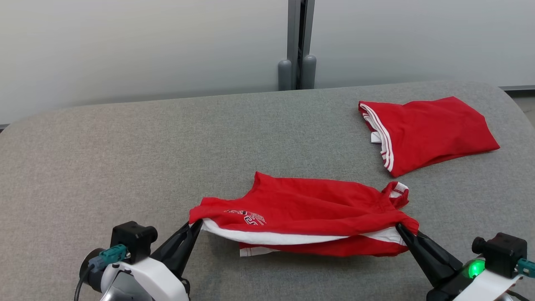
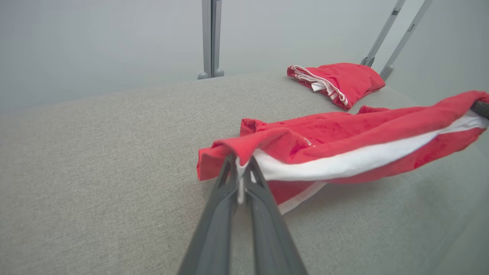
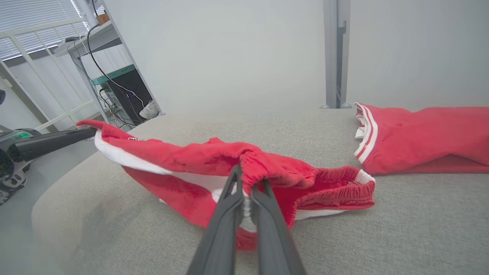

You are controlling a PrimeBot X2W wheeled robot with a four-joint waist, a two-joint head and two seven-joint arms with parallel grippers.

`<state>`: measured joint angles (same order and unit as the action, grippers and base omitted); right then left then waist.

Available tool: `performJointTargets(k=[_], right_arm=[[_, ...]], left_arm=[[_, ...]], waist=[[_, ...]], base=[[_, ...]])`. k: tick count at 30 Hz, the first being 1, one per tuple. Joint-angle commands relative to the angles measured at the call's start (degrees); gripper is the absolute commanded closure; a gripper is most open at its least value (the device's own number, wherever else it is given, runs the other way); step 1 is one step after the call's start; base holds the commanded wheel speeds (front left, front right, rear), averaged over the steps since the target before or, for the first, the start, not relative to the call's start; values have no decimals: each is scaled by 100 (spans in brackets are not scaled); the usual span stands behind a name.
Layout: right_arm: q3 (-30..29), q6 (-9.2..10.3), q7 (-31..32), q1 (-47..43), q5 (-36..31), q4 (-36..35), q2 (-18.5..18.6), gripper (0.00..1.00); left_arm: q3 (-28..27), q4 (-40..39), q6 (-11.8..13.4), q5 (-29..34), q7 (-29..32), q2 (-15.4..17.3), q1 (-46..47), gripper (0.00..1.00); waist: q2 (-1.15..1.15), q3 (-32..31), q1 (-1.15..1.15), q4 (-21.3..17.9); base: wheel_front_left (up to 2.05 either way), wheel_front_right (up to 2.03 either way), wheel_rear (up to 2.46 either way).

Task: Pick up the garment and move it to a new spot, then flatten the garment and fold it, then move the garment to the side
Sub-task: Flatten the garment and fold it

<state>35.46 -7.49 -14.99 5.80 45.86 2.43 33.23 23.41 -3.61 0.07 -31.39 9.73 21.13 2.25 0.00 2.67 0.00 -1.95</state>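
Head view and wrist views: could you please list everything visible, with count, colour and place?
held garment: one, red with a white stripe, front middle of the table, near edge lifted between both hands
folded garment: one, red with white trim, far right of the table
table: one, grey fabric top, under both garments
post: one, grey, upright behind the table's far edge
side desk: one, grey with black cables, beyond the table in the right wrist view
left hand: one, dark fingers, shut on the held garment's left end
right hand: one, dark fingers, shut on the held garment's right end
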Motion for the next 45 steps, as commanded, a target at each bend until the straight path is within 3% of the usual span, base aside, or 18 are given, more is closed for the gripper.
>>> performJointTargets(k=[1,10,16,22,27,28,32,39,45], right_arm=[[-60,-2,-29,-65,-61,-85,56,100],[-120,-3,52,210,-75,-125,36,100],[8,-2,323,1050,53,-43,72,100],[458,-2,274,2669,172,217,82,100],[945,-1,437,4330,510,830,-50,100],[1404,-1,445,6007,972,1460,-282,100],[1756,-1,352,7519,1301,2090,-626,100],[1720,-1,-7,8933,1237,2857,-1039,100],[1503,-1,-32,9010,791,2975,-1197,100]], left_arm=[[5,-96,46,-38,65,54,-84,100],[15,-176,63,79,195,152,164,100],[-146,30,-166,68,308,338,960,100],[-279,892,-589,46,234,496,2683,100],[-135,1893,-746,-84,193,571,4464,100],[319,2758,-753,-237,-49,770,6143,100],[828,3443,-753,-391,-324,1083,7636,100],[929,4378,-753,-321,-1447,1124,9247,100],[961,4933,-752,-810,-1729,920,9575,100]], waist=[[0,-61,0,32],[0,-69,0,33],[0,337,0,78],[0,1149,0,155],[0,1970,0,234],[0,2652,0,261],[0,3189,0,245],[0,3550,0,256],[0,3584,0,304]], base=[[0,0,0],[0,0,0],[0,0,0],[0,0,0],[0,0,0],[0,0,0],[0,0,0],[0,0,0],[0,0,0]])
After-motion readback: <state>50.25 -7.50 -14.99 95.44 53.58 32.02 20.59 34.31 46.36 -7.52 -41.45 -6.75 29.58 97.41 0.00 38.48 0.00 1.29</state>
